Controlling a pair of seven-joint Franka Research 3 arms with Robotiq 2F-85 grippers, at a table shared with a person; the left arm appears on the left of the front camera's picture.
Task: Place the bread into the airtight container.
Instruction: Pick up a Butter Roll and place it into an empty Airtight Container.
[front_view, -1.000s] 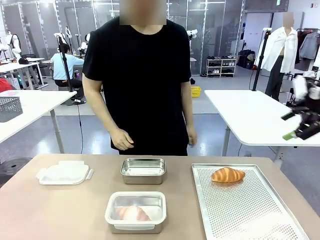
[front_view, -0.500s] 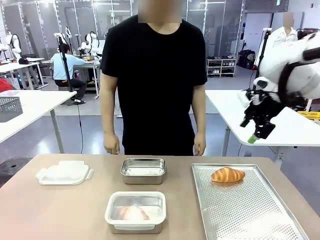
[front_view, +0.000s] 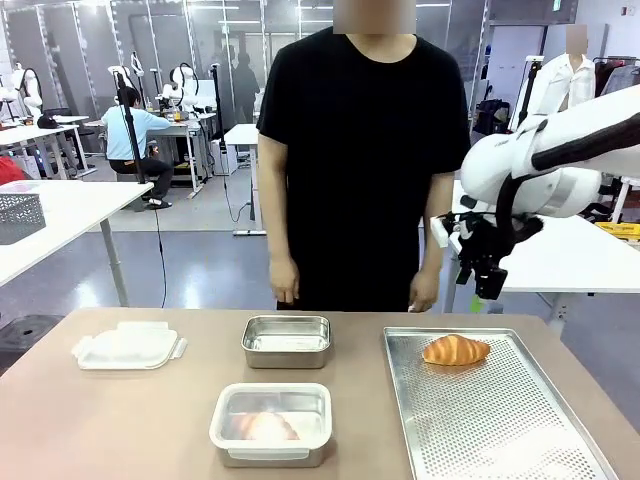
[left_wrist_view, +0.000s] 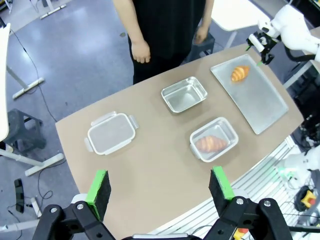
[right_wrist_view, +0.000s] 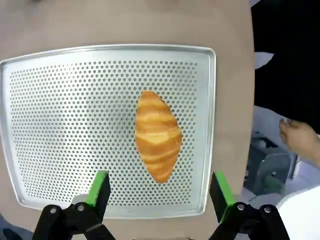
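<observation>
Bright, even indoor light falls from above in all three views; ceiling light strips (front_view: 214, 6) glow along the top of the front view. Shadows are soft and short, a thin dark rim under the steel container (front_view: 287, 341) and the lidded container (front_view: 271, 424) at centre. The steel container's floor gives off white glare, the lidded container's clear top looks milky, and the perforated tray (front_view: 500, 420) washes out pale toward the lower right corner. The front view is sharp, background included. Both wrist views bow at the edges: the table (left_wrist_view: 150, 165) curves in the left wrist view. In the right wrist view the croissant (right_wrist_view: 158, 135) is crisp at centre, while the right edge is dark and softer.
</observation>
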